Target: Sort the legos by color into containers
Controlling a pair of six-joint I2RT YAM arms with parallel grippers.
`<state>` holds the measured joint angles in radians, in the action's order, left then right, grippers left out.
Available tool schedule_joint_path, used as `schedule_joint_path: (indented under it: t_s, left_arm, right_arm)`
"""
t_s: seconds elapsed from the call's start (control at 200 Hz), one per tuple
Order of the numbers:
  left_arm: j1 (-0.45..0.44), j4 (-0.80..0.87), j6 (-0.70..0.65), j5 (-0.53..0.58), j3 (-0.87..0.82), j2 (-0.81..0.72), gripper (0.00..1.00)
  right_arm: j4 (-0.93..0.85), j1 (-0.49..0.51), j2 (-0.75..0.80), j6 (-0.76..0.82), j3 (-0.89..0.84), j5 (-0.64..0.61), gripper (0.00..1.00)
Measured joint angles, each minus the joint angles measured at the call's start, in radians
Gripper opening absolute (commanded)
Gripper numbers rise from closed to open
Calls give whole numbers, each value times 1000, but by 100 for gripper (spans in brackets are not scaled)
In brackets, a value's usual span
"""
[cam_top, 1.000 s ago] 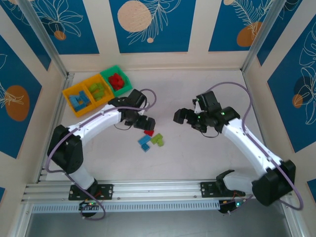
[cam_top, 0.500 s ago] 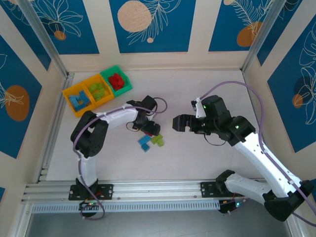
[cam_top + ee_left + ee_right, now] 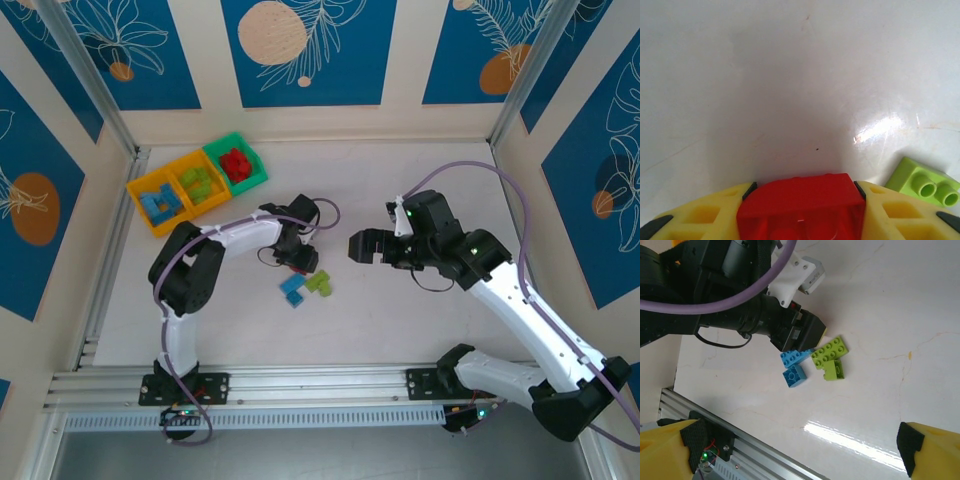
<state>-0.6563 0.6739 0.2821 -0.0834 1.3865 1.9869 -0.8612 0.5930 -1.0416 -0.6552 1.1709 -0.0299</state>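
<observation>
- The table (image 3: 420, 190) is a pale, glossy slab. The row of bins (image 3: 150, 222) sits at its far left corner and serves as the landmark below.
- The right arm (image 3: 520, 300) bends in from the side opposite the bins, its forearm pointing back toward them.
- The left arm (image 3: 235, 232) arches just in front of the bins and reaches away from them toward mid-table.
- The bins are three joined boxes in a slanted line. The end orange bin (image 3: 143, 186) holds blue legos, the middle orange bin (image 3: 180, 165) holds lime ones, and the green bin (image 3: 232, 141) at the far end holds red ones.
- The right gripper (image 3: 366, 246) hovers well apart from the bins, past the left gripper. Its wrist view shows its yellow fingers (image 3: 667, 442) spread wide with nothing between them.
- The left gripper (image 3: 302, 262) is low over the table, well apart from the bins. Its jaws are clamped on a red lego (image 3: 800, 200), which the wrist view shows wedged between the two yellow pads (image 3: 705, 217).
- Loose legos lie just beyond the left gripper, on the side away from the bins.
  - Two blue legos (image 3: 794, 367) touch each other, next to the gripper tip.
  - Two lime legos (image 3: 830, 357) also touch, just past the blue pair and farther from the bins.
  - One lime lego (image 3: 924, 182) shows its studs beside the left gripper's pad.
</observation>
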Motion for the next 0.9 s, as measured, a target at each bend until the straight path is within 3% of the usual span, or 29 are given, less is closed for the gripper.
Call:
schedule_joint_path:
  t_s: [0.22, 0.385, 0.555, 0.625, 0.755, 0.9]
  left_arm:
    - [107, 25, -4, -2, 94, -46, 45]
    - [276, 24, -4, 2, 350, -10, 45]
    - [404, 31, -3, 49, 677, 164, 46]
    - [438, 46, 0, 73, 766, 242, 51]
    - [480, 110, 1, 88, 941, 393, 73]
    - [499, 187, -3, 71, 1027, 463, 74]
  right_arm:
    - [25, 9, -49, -2, 74, -53, 100]
    - [79, 9, -114, 11, 137, -73, 100]
    - [120, 9, -168, 29, 188, -76, 100]
    - [128, 9, -174, 31, 190, -76, 100]
    - [135, 10, -175, 42, 196, -75, 100]
    - [145, 10, -188, 72, 219, -71, 100]
